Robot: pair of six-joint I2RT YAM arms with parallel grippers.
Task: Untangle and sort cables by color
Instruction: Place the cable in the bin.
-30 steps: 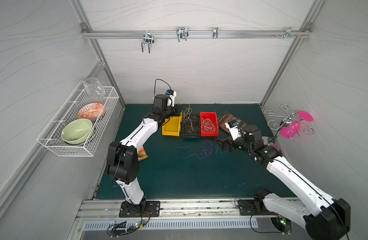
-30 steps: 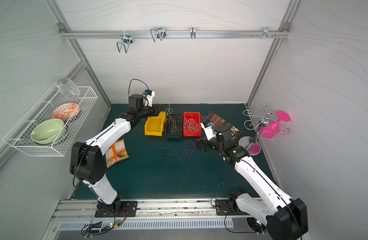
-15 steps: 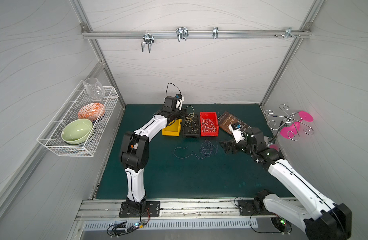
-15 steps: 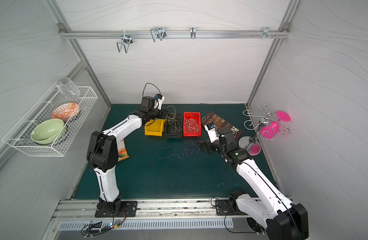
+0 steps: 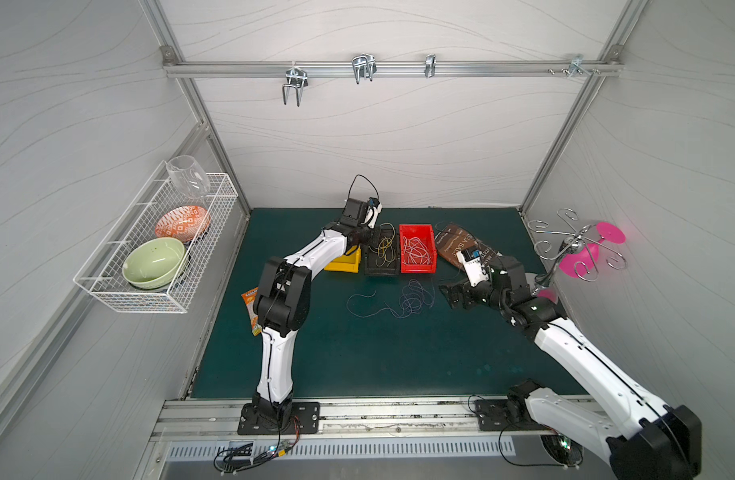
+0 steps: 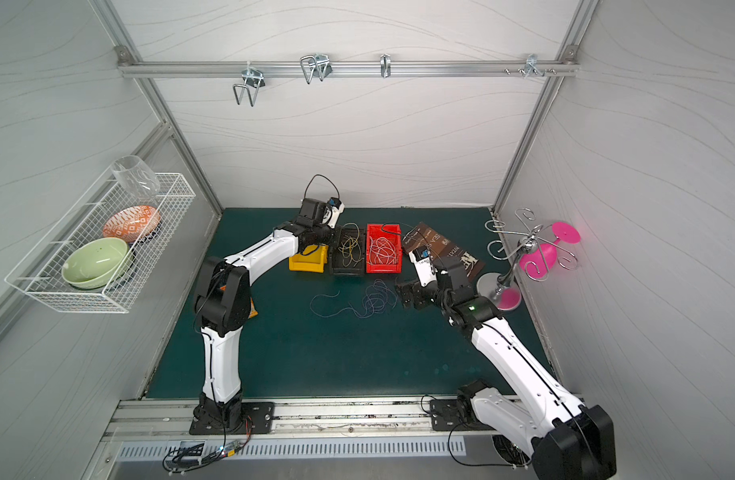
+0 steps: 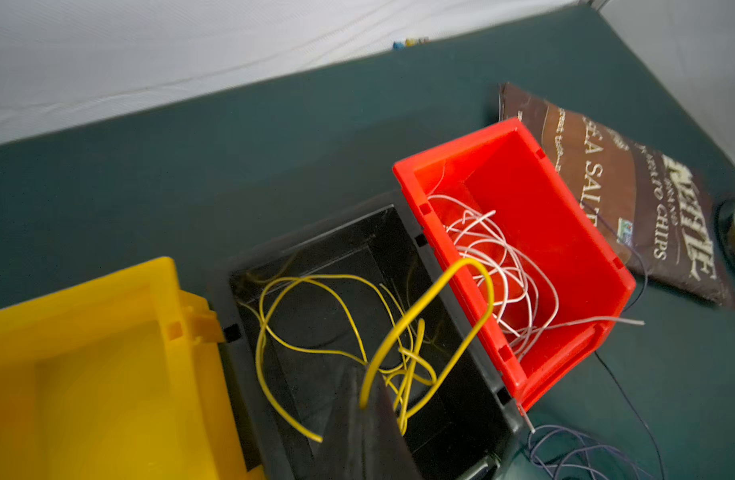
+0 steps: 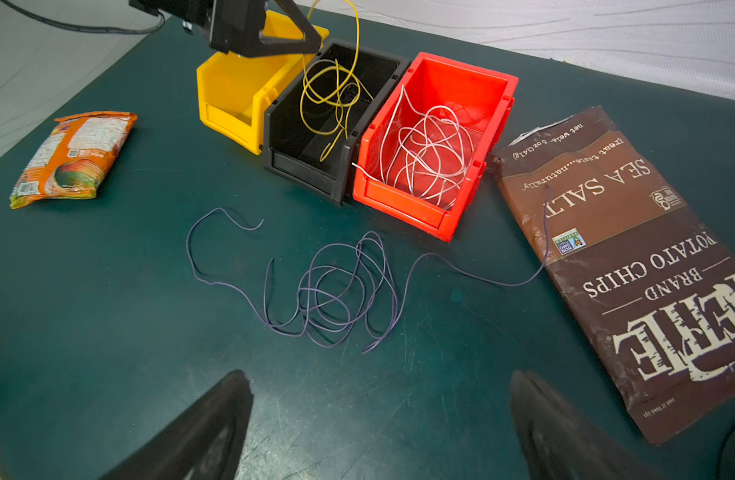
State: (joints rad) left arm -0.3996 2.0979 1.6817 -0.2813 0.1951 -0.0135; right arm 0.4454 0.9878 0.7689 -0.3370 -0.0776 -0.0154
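Three plastic bins are shown lined up, touching, on the dark green surface, with the left hand held above the black plastic bin in the middle. The hand's fingers are pressed together on a looped yellow cable, which is arched up from the fingertips toward the red plastic bin just beside it. Loose yellow cables are coiled in the black bin beneath the hand. A heap of white cables is held in the red bin, with one end poking out over its rim. The yellow plastic bin is set on the hand's other side.

The right hand is held over the surface with its fingers spread wide and nothing between them. Directly ahead of it, a tangle of dark purple-blue cables is left lying on the surface in front of the bins. One strand is trailed onto the brown potato-chip bag laid alongside that hand. An orange snack packet is seen well beyond the tangle.

Compared with a second earlier, the left hand has been swung across from over the yellow bin to the black one, its elbow drawn inward. The right hand and the tangle are found much where they were.
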